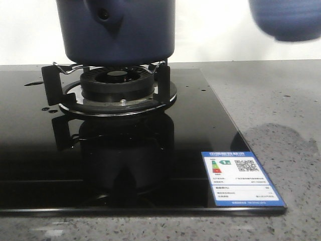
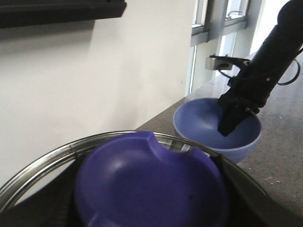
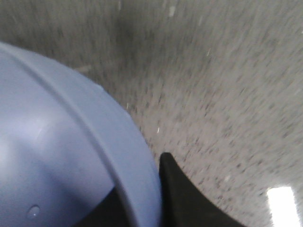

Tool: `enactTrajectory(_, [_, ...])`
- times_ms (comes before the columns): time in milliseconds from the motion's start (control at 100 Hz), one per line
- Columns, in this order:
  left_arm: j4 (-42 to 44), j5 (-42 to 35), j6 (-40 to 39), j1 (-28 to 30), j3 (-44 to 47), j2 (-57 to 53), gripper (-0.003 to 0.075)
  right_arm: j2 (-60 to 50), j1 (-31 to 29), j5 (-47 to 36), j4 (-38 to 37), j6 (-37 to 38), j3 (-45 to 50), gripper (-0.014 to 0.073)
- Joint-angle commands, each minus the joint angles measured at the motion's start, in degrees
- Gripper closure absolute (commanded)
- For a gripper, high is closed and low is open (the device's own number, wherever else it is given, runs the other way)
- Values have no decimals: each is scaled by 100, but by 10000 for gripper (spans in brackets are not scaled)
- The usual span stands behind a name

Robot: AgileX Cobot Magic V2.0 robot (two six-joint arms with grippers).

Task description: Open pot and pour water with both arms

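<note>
pot (image 1: 116,30) is seated on the burner (image 1: 118,85).
the bowl (image 2: 217,126) is gripped at its rim by the right gripper (image 2: 233,122), beside the pot; the left gripper's state cannot be told.

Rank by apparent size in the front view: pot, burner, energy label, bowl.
1. pot, cropped at the top
2. burner
3. energy label
The bowl is mostly out of frame and blurred, so it cannot be ranked.
</note>
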Motion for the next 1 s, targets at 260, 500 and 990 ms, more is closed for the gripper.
enactTrajectory(260, [-717,426,204,-170,-694,785,491,-294,-32,-513,196,-152,1281,636])
enactTrajectory(500, [-798,529,435,-170,-694,1086,491,-294,-32,-525,196,-174,1459,636])
enactTrajectory(990, [-392,609,488,-170,-694,1095,491,-587,-32,-832,183,-107,1387,188])
